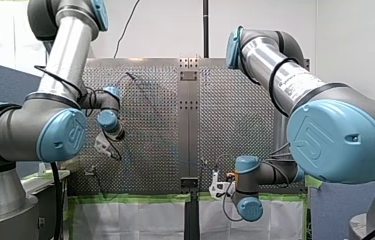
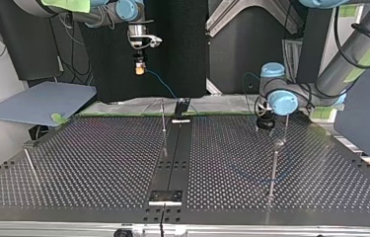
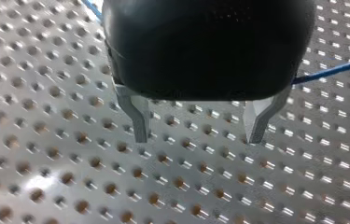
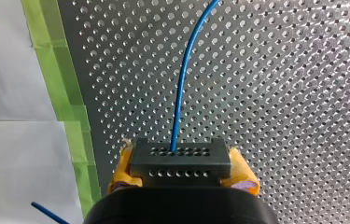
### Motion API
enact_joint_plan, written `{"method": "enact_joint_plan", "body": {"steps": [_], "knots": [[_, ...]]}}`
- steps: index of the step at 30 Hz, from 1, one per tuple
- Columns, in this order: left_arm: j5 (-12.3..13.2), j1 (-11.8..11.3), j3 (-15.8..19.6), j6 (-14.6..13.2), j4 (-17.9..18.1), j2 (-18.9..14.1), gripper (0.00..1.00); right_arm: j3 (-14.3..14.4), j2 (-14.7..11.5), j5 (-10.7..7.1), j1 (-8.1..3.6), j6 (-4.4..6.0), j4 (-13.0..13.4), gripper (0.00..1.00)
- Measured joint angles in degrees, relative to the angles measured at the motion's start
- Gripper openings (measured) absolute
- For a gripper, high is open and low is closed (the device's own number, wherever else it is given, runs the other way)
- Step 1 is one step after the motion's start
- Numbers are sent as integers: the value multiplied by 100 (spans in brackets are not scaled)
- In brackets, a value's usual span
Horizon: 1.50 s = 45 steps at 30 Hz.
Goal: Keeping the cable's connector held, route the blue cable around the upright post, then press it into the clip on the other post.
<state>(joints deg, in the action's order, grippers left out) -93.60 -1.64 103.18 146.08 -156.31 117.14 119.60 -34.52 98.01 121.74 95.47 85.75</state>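
Right pincer (image 4: pixel 181 169) clamps connector (image 4: pixel 180 160); blue cable (image 4: pixel 182 93) runs ahead

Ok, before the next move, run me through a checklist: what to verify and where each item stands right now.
1. Connector clamped in my right gripper: ok.
2. Blue cable leaves the connector without a kink: ok.
3. My left gripper open and empty: ok.
4. Cable between my left gripper's fingers: not ok, it passes beside the gripper.
5. Cable round the middle post: cannot tell.
6. Cable seated on the second post, by my left gripper: cannot tell.
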Motion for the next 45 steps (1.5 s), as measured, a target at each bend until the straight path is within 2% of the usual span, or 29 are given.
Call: {"method": "enact_joint_plan", "body": {"steps": [7,11,21,26,35,45], "knots": [[-64,-57,6,12,-14,-240,100,-12,1,0,-2,0,-4,0],[-180,-169,89,70,-32,-382,100,-22,1,0,-3,0,-18,0],[-440,-365,468,267,310,-777,100,-37,1,0,-1,-2,-37,0],[-429,-421,566,394,499,-1002,100,-37,1,0,-2,-7,-40,0],[-424,-460,715,426,631,-1068,100,-37,1,0,0,-10,-34,0],[-405,-458,830,271,641,-1186,100,-38,1,0,-1,-9,-44,0]]}}
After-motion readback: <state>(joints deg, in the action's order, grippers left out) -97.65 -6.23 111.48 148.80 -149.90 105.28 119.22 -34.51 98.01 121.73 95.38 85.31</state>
